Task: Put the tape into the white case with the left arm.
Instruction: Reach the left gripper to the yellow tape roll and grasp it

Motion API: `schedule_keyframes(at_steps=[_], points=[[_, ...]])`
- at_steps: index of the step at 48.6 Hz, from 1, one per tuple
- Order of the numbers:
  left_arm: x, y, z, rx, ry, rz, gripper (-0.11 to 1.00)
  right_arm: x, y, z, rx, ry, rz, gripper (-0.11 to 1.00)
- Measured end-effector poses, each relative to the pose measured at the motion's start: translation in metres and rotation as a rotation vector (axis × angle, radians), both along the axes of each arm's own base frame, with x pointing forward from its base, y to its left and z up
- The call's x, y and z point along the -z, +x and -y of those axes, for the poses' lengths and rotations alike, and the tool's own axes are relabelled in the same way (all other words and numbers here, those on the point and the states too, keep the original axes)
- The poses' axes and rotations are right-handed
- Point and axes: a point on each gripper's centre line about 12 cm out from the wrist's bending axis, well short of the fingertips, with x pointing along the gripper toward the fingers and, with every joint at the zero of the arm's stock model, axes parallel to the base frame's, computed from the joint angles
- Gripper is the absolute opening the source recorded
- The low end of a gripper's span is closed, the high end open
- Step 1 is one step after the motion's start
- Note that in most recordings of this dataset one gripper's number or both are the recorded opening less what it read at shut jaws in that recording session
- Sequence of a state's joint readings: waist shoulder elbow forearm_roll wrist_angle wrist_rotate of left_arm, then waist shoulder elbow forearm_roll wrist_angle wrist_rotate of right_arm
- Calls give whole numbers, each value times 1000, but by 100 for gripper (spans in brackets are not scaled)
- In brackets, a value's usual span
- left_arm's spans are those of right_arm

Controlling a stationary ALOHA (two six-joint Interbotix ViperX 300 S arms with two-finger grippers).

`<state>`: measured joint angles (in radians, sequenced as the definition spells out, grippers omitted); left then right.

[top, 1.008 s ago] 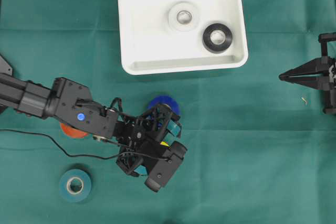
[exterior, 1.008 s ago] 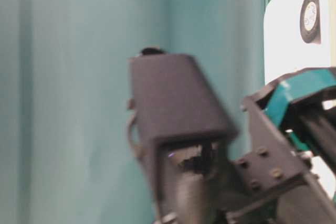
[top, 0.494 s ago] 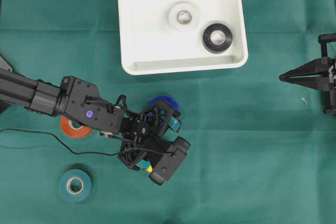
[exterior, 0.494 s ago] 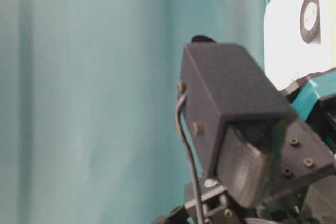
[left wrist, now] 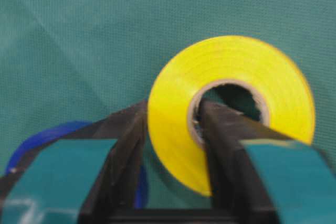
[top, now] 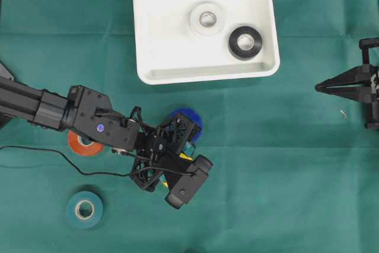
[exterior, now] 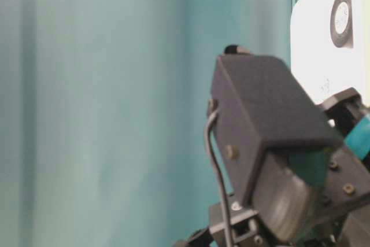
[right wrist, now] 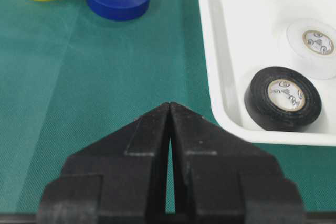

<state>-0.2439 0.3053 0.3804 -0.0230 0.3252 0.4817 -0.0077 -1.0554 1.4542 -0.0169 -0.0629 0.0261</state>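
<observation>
The left gripper [left wrist: 173,145], seen from the left wrist view, is clamped on the wall of the yellow tape roll [left wrist: 231,103]: one teal-banded finger sits inside the cardboard core, the other against the outer face, and the roll's lower edge is cut off behind the fingers. In the overhead view the wrist camera housing hides nearly all of this roll, which lies on the green cloth [top: 284,176] well below the white case [top: 148,39]. The blue roll [top: 190,117], just above the left gripper, is partly covered by it. The white case holds a white roll [top: 207,19] and a black roll [top: 245,42] to its right; the curled print on their cores cannot be read. An orange roll [top: 80,145] lies half hidden beneath the left arm, and a teal roll [top: 84,209] lies below it. The right gripper [right wrist: 169,109], far right of the case, has its fingers together and empty.
</observation>
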Motion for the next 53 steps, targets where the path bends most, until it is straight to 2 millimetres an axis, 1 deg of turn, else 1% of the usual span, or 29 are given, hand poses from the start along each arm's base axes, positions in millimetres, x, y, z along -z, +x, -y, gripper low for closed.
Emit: schedule_keyframes(at_steps=[26, 32, 38, 53], points=[[-1, -1, 3, 5, -2, 3, 25, 1, 0, 0, 0, 0, -2, -9], [-11, -1, 6, 11, -7, 22, 25, 1, 0, 0, 0, 0, -3, -9], [-26, -3, 10, 21, -15, 50, 25, 0, 0, 0, 0, 0, 0, -9], [-57, -12, 7, 21, -18, 52, 25, 1, 0, 0, 0, 0, -2, -9]])
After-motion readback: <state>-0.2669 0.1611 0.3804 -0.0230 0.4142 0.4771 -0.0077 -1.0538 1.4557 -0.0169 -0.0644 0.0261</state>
